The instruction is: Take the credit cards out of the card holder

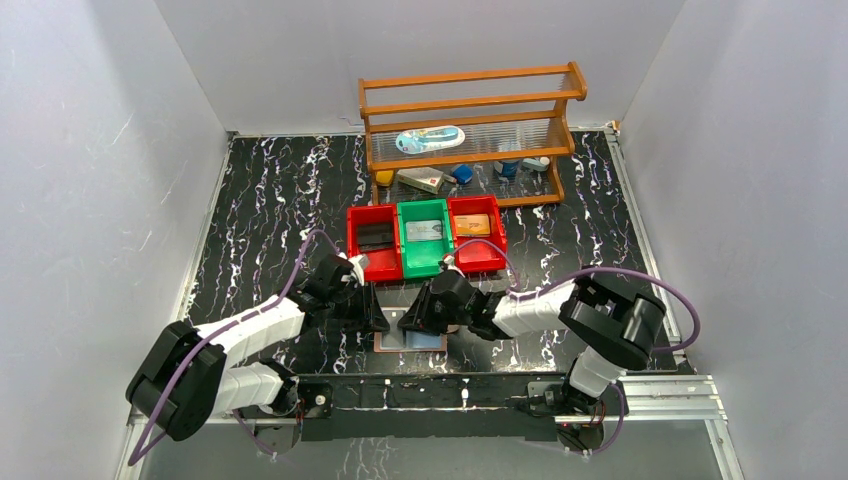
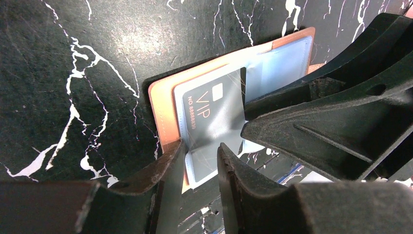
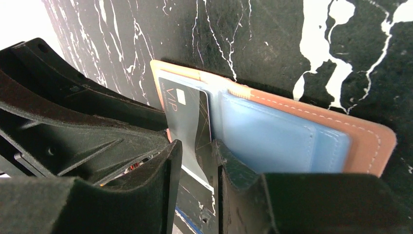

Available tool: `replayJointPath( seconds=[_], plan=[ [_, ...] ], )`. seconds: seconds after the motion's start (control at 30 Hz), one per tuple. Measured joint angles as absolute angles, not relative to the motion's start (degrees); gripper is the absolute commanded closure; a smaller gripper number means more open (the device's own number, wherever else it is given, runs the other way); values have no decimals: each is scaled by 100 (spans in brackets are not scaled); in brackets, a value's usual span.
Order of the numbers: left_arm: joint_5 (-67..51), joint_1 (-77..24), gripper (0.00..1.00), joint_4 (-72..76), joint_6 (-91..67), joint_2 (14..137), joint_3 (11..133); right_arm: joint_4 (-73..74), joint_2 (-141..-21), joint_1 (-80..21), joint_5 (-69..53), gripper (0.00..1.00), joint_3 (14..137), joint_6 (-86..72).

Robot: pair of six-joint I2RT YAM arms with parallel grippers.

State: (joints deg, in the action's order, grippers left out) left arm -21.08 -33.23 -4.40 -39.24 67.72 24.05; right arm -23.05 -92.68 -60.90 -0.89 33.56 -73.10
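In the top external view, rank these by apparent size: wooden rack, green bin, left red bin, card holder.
1. wooden rack, clearly the largest.
2. green bin and left red bin: these look alike, so I am not ranking them.
3. card holder: smallest showing, though partly covered.

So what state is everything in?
card holder: open.
VIP card: inside clear sleeve, bowed upward.
left gripper: nearly closed astride sleeve edge, grip unclear.
right gripper: partly open astride VIP card, grip unclear.
green bin: holds grey card.
left red bin: holds dark card.
right red bin: holds orange card.
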Motion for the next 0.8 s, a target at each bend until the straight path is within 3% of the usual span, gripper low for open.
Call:
replayJointPath(
  seconds=[0.27, 0.6, 0.8],
  plan=[
    [-2110, -3339, 72, -416, -3922, 6810, 2405, -2176, -9321, -6112, -141, 68, 3479, -7150],
    [-2084, -3336, 74, -421, -3920, 6766, 2368, -3194, -9480, -6029, -329, 98, 3037, -7091],
    [-2060, -3339, 74, -377, -3929, 6711, 2320, -3140, -9417, -6040, -261, 100, 3015, -7063]
  ],
)
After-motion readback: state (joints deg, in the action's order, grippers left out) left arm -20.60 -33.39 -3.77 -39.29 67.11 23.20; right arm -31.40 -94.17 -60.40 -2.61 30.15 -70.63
